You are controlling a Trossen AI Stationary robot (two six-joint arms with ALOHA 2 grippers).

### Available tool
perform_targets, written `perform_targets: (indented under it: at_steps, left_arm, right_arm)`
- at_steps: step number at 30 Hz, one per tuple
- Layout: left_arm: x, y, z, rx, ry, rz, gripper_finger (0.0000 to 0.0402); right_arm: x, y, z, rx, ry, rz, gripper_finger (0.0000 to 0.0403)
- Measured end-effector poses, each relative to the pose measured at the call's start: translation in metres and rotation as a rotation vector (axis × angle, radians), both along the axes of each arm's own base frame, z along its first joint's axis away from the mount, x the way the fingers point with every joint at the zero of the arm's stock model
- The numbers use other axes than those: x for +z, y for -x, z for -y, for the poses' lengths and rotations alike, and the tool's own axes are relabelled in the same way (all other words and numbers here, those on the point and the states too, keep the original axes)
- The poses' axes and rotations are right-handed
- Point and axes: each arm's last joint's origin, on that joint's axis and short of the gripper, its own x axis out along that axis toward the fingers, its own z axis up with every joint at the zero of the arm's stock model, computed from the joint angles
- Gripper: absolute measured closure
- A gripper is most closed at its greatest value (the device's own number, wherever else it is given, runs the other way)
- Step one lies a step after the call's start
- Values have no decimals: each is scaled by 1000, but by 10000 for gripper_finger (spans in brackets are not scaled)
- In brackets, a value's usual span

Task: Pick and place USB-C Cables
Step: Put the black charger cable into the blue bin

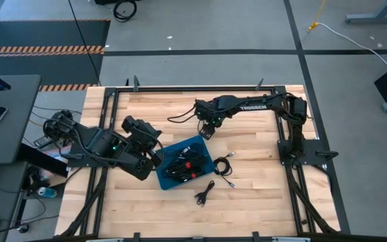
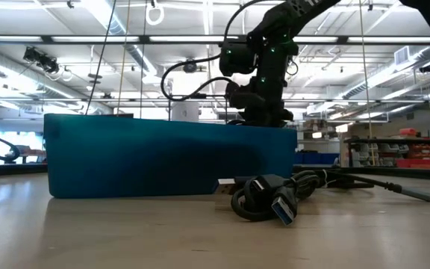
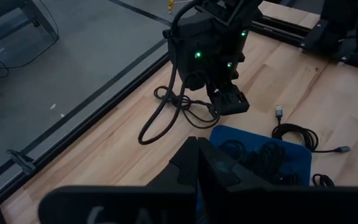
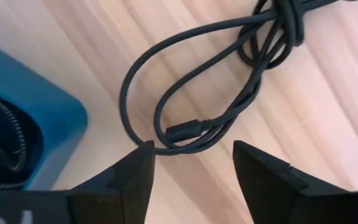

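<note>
A blue tray [image 1: 203, 149] in the middle of the table holds several coiled black USB-C cables [image 1: 183, 165], some bound with red ties. One loose cable [image 4: 185, 134] lies on the wood beyond the tray's far side; it also shows in the left wrist view [image 3: 166, 118]. My right gripper [image 4: 191, 165] points down over it, open, its fingers on either side of the cable's looped end; whether a finger touches it, I cannot tell. My left gripper [image 3: 197, 165] is shut and empty at the tray's left edge [image 1: 154, 156].
Two more loose cables lie on the wood: one to the right of the tray [image 1: 224, 165] and one on its near side [image 1: 205, 195], which shows in front of the tray in the low view [image 2: 267, 198]. A black frame [image 1: 180, 88] edges the table.
</note>
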Motion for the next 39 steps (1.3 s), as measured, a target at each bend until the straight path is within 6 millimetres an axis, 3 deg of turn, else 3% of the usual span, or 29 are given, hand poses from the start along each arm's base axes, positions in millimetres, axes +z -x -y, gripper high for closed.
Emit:
perform_targets:
  at_steps: [11, 25, 39]
  left_arm:
    - [0, 0, 0, 0, 1, 3, 397]
    - [0, 0, 0, 0, 1, 5, 397]
    - [0, -1, 0, 0, 3, 7, 397]
  right_arm:
    - [-6, 1, 16, -113, -8, 34, 158]
    - [-49, 17, 8, -203, -121, 55, 158]
    - [-51, 11, 8, -233, -130, 140, 164]
